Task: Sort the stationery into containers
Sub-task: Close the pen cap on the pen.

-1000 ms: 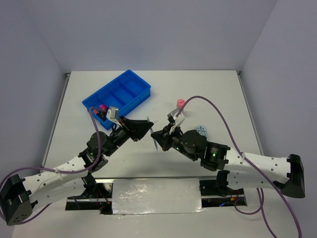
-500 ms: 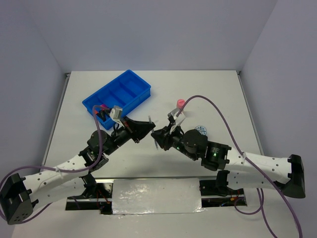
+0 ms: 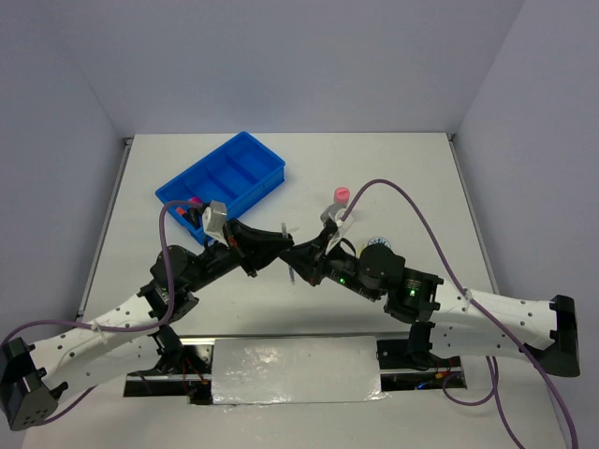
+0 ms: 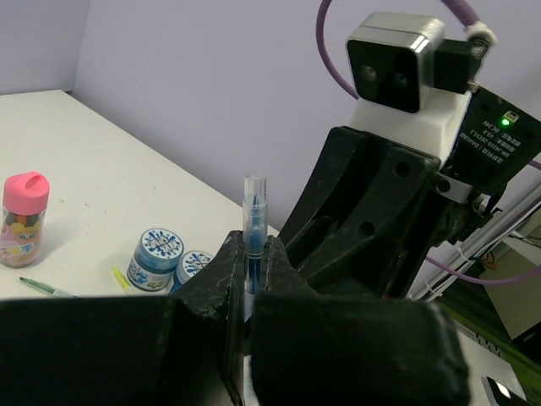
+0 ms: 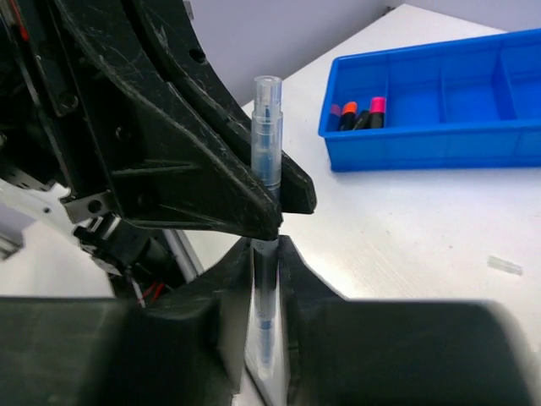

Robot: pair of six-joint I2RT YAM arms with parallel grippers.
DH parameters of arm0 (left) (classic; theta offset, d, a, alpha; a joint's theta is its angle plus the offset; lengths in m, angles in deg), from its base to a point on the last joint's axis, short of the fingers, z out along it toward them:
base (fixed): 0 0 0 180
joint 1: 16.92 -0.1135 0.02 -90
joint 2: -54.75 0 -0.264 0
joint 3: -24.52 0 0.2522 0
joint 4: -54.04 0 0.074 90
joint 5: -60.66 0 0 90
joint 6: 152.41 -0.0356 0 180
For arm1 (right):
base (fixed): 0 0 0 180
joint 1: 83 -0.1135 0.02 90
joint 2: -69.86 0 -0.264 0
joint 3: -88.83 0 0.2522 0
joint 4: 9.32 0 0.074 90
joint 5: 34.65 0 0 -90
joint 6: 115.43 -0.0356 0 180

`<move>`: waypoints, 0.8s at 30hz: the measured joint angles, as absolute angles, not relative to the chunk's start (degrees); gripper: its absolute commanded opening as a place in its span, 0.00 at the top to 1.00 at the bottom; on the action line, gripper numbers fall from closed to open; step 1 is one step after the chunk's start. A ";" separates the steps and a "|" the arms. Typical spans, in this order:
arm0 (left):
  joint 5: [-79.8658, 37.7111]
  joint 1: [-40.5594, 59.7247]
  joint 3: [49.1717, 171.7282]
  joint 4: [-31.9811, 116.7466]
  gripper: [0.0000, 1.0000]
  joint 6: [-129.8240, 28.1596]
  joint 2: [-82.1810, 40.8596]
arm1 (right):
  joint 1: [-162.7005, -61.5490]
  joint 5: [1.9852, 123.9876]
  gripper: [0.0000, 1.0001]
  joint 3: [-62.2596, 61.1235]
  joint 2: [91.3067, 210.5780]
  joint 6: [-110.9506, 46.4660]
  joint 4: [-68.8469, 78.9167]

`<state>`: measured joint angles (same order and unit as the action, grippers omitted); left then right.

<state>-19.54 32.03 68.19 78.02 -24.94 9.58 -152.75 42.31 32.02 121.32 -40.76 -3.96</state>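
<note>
A robotics lab cell: two cabled arms (image 3: 103, 327) (image 3: 505, 313) bolted to a white table (image 3: 421, 168) between plain pale walls (image 3: 281, 65)

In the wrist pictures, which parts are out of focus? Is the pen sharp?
Left wrist view: the left fingers are blurred, the pen is sharp. Right wrist view: the right fingers are blurred likewise; the blue tray is clear.

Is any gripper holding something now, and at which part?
The left gripper is shut on a pen, just below its clear cap. The pen's lower part stands between the fingers of the right gripper; most likely they grip it too.
</note>
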 measured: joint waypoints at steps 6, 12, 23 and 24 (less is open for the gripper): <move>-18.90 32.01 68.19 78.32 0.50 -25.90 9.60 | -152.75 42.74 1.00 32.02 121.37 -40.32 -4.01; -18.90 32.01 70.01 76.16 0.16 -26.75 9.23 | -152.89 44.03 1.00 32.02 121.39 -40.30 -4.12; -23.34 32.03 75.56 68.73 0.33 -29.59 10.17 | -152.89 44.06 1.00 32.02 122.18 -40.35 -3.99; -23.51 32.03 75.93 68.29 0.39 -29.81 10.19 | -152.89 44.06 1.00 32.02 122.18 -40.35 -3.94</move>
<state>-23.51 32.03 75.93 68.29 -29.81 10.19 -152.89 44.06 32.02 122.18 -40.35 -3.94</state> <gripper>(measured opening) 0.688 0.158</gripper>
